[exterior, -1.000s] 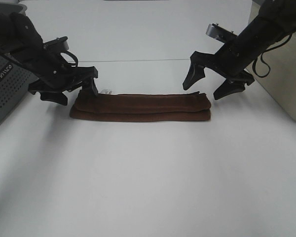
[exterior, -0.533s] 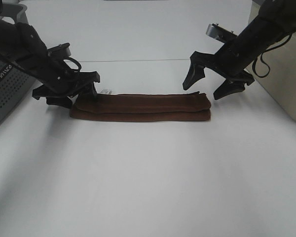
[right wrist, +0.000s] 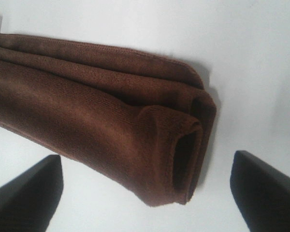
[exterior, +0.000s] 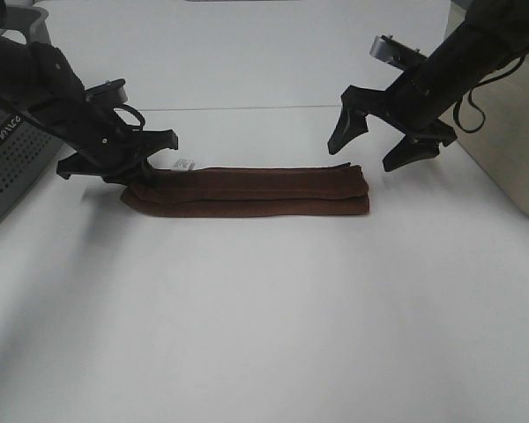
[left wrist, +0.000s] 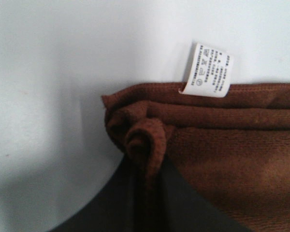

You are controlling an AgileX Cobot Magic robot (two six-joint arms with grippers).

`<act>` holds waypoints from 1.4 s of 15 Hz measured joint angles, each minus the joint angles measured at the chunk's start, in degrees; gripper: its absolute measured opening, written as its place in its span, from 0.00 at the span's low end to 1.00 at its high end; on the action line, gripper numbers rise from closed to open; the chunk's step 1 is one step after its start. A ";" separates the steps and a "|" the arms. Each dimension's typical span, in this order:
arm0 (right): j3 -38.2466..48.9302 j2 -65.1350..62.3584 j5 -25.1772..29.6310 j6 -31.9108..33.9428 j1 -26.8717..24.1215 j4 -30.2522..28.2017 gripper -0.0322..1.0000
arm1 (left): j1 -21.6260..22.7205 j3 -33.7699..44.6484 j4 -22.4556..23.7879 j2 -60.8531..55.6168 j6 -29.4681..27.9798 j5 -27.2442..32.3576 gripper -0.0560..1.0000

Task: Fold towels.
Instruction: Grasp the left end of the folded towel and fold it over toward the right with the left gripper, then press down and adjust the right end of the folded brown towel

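Towel (exterior: 251, 190) dark reddish-brown, plain, fine terry weave, no print. Tag (left wrist: 206, 70) white, small dark printed text and symbols. Table (exterior: 264, 317) plain white. Left gripper (exterior: 139, 174) and right gripper (exterior: 363, 157) black. Box (exterior: 9, 167) at left grey, dotted hole pattern, white lettering. Cabinet (exterior: 511, 150) at right beige.

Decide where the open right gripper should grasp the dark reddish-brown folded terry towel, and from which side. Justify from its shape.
Probably its free right end, from above, one jaw either side of the stacked, looped layers of the dark reddish-brown folded terry towel. The left gripper pinches the other end; the right gripper hangs open by this one.
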 joint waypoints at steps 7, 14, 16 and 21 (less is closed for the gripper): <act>0.00 -3.90 4.07 0.00 0.00 0.17 0.88 | 0.34 -9.17 9.51 -10.20 -7.22 17.65 0.12; 0.00 -11.57 6.70 1.09 0.00 -1.15 0.88 | -12.49 -19.08 9.34 -5.10 -19.08 17.82 0.13; 0.00 -13.35 6.82 1.83 0.00 -2.12 0.88 | -14.61 -21.66 7.96 -1.72 -21.03 17.19 0.21; 0.00 -14.15 7.22 2.58 0.00 -2.52 0.88 | -16.27 -22.63 -5.50 1.26 -21.66 10.26 0.58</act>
